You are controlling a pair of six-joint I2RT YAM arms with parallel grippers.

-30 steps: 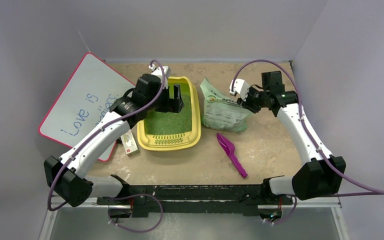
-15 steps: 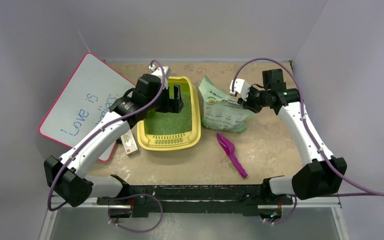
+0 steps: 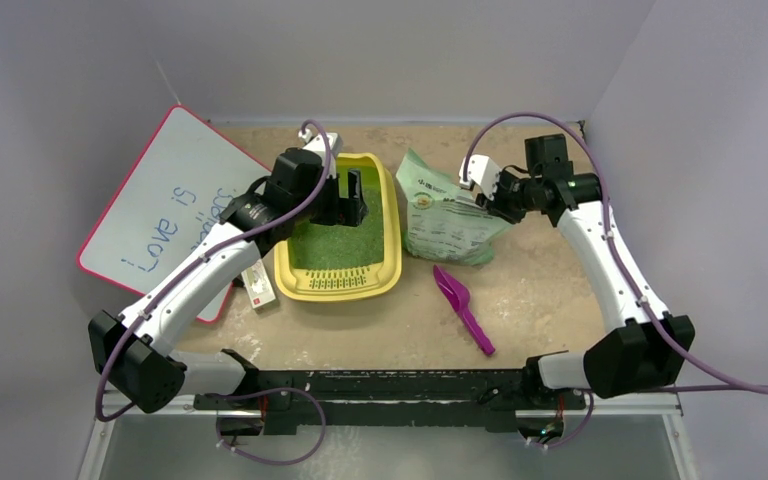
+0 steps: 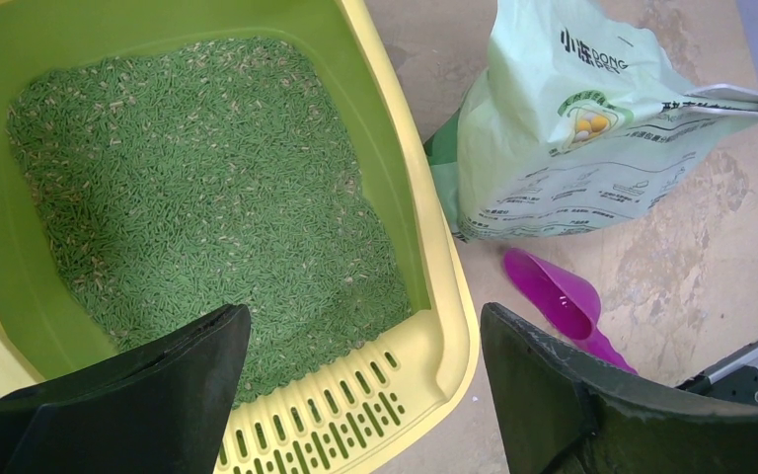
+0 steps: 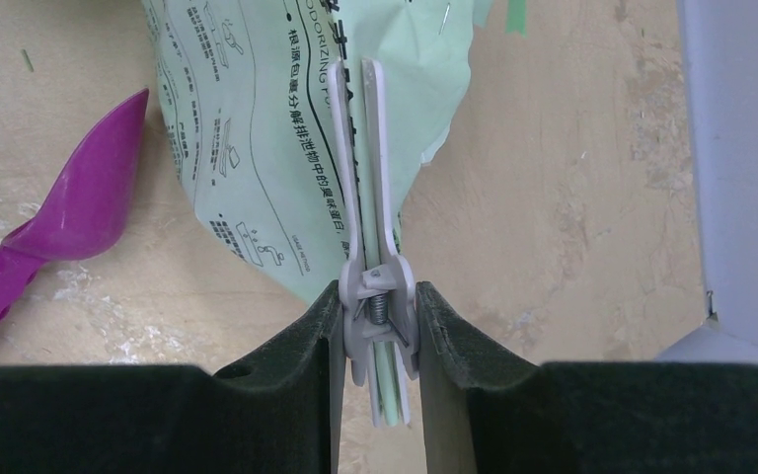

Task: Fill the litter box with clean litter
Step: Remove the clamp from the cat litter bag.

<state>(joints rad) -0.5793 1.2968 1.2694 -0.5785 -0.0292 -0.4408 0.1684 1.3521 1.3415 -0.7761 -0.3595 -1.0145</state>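
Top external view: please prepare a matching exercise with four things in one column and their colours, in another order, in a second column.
Things:
1. litter box
2. scoop
3. bag
4. board

Colours:
A. pale green
B. yellow
C. white with a pink edge
D. purple

Pairs: 1-B, 2-D, 3-A, 4-C

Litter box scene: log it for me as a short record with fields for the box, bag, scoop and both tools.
box: yellow litter box, green litter covering its floor
bag: pale green bag right of the box, white clip on its edge
scoop: purple scoop lying loose beside the bag
left: left tool open above the box, holding nothing
right: right tool shut on the clip
board: whiteboard left of the box
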